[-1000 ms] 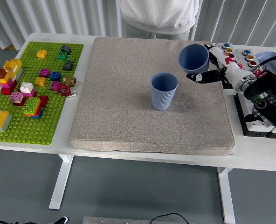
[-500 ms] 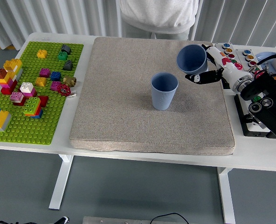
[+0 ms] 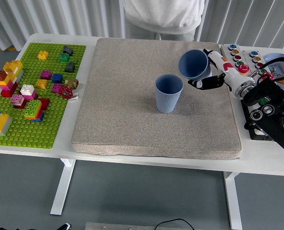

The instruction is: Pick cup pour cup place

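Observation:
A ribbed blue cup stands upright near the middle of the grey mat. My right hand is shut on a second blue cup, held in the air up and to the right of the standing cup. The held cup is tilted, its mouth turned left toward the standing one. My right arm comes in from the right edge. The left arm is out of the picture.
A green baseplate with several coloured bricks lies at the left. A button box and black equipment sit at the right. A person in a white top stands at the far side.
My right hand has carried the held cup a little left toward the standing cup and tipped it further over. The standing cup has not moved.

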